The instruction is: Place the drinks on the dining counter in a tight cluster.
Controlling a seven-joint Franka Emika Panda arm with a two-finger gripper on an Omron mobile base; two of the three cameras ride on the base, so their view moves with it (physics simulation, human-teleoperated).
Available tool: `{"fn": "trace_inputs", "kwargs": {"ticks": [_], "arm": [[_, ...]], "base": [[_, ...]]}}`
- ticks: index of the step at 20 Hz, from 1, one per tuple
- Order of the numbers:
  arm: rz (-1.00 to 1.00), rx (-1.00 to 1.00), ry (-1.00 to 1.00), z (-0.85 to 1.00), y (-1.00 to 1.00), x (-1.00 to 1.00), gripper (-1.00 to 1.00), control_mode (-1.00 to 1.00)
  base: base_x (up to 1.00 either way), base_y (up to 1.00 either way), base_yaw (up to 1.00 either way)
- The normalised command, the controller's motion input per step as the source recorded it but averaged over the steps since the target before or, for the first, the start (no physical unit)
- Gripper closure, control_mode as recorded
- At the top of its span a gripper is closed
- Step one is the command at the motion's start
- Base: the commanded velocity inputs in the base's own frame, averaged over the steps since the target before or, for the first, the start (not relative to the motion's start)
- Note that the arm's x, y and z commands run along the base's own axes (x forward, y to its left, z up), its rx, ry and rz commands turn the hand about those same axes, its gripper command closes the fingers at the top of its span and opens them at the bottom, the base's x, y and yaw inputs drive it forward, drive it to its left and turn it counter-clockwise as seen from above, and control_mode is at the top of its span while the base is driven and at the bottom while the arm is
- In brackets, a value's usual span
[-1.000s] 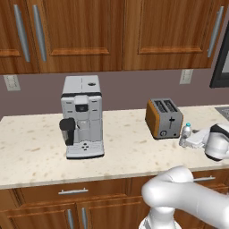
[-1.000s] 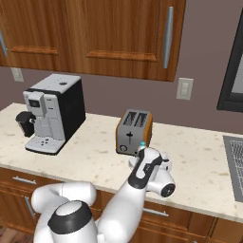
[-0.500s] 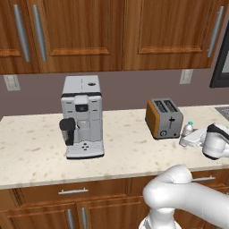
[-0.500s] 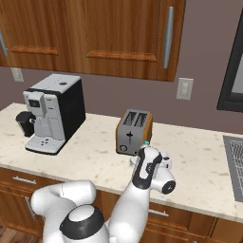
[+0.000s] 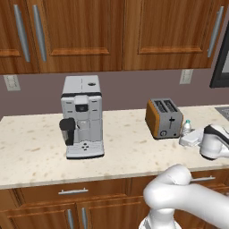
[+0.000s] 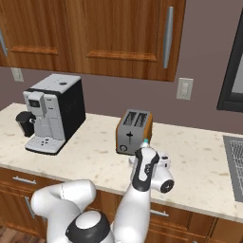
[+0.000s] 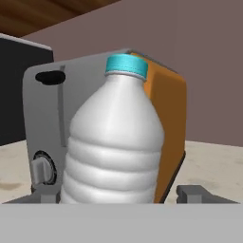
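The water bottle (image 7: 114, 142) is seen upright between the tips of the tool (image 7: 114, 194); whether it is clamped cannot be told.

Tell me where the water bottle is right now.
The water bottle stands on the speckled counter just right of the toaster in the left base view, between the gripper fingertips.

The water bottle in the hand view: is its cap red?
No. The water bottle carries a light blue cap, and it stands upright in front of the orange and grey toaster.
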Motion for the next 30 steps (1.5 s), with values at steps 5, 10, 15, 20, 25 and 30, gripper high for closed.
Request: {"fn": "trace_inputs", "kwargs": {"ticks": [5,10,15,20,25,30], "arm": [[0.00,0.00,0.00,-0.05,0.15,0.00,1.00,-1.00],[0.00,0.00,0.00,-0.02,0.05,0.03,1.00,-1.00],[0.00,0.02,-0.02,0.17,-0.05,-0.32,1.00,-1.00],[0.00,0.00,-0.08,0.25,-0.10,-0.56,1.00,-1.00],[0.04,0.00,-0.08,0.25,0.00,-0.52,1.00,-1.00],[0.04,0.00,0.01,0.25,0.05,-0.45,1.00,-1.00]], "base": [[0.00,0.00,0.00],[0.00,0.00,0.00],[0.00,0.00,0.00],[0.00,0.00,0.00],[0.00,0.00,0.00],[0.00,0.00,0.00]]}}
